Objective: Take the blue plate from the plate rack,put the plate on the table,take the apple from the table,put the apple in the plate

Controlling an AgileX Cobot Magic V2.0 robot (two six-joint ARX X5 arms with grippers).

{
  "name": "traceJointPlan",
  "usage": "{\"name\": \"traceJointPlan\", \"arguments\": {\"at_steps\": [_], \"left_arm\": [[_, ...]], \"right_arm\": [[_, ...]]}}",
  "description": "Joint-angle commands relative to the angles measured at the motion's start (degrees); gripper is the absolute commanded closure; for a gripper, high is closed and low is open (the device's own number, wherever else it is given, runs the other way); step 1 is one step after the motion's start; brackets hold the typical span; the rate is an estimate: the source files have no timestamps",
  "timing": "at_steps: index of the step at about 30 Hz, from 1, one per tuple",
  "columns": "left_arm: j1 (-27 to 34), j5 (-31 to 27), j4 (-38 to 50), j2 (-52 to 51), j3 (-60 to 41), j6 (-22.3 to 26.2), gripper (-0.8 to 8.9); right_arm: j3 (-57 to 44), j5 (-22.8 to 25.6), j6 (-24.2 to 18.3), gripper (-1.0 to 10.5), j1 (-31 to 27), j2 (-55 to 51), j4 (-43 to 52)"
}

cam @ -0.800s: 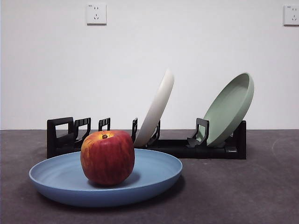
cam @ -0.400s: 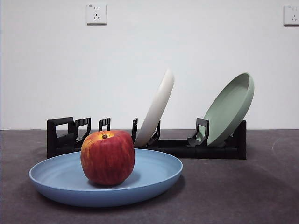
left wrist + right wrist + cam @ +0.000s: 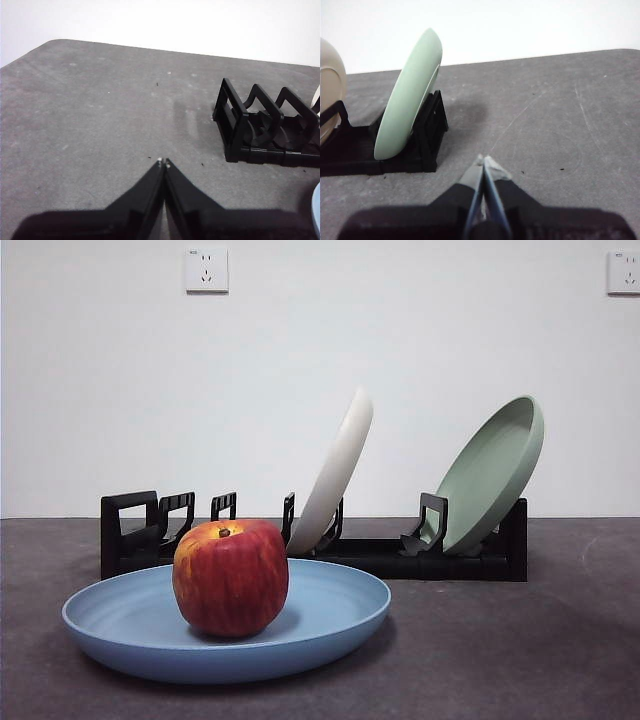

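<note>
The blue plate [image 3: 330, 615] lies flat on the table [image 3: 520, 650] at the front left, and the red apple [image 3: 230, 577] stands in it, stem up. Behind them runs the black plate rack [image 3: 130, 535], whose handle end [image 3: 235, 122] also shows in the left wrist view. My left gripper [image 3: 163, 162] is shut and empty over bare table, off the rack's handle end. My right gripper [image 3: 484, 161] is shut and empty beyond the rack's other end [image 3: 427, 135]. Neither arm appears in the front view. A sliver of the blue plate [image 3: 316, 205] shows at the left wrist view's edge.
A cream-white plate [image 3: 335, 475] and a pale sage-green plate [image 3: 490, 475] lean in the rack; the green plate [image 3: 407, 102] fills the left of the right wrist view, beside the cream one [image 3: 330, 82]. A white wall with two sockets [image 3: 206, 270] stands behind.
</note>
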Motion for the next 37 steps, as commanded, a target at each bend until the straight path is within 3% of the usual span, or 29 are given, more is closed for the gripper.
{"name": "traceJointPlan", "arguments": {"at_steps": [1, 7, 10, 37], "left_arm": [[0.2, 0.1, 0.1, -0.2, -0.8, -0.2, 8.14], [0.2, 0.1, 0.1, -0.2, -0.8, -0.2, 8.14], [0.2, 0.1, 0.1, -0.2, -0.8, -0.2, 8.14], [0.2, 0.1, 0.1, -0.2, -0.8, -0.2, 8.15]], "right_arm": [[-0.8, -0.2, 1.3, 9.6, -0.3, -1.7, -2.2], [-0.8, -4.6, 1.4, 9.6, -1.2, -1.6, -4.3], [-0.8, -4.5, 3.8, 9.6, -1.2, -1.4, -4.4], [-0.8, -4.1, 3.8, 9.6, -1.2, -1.3, -4.4]]}}
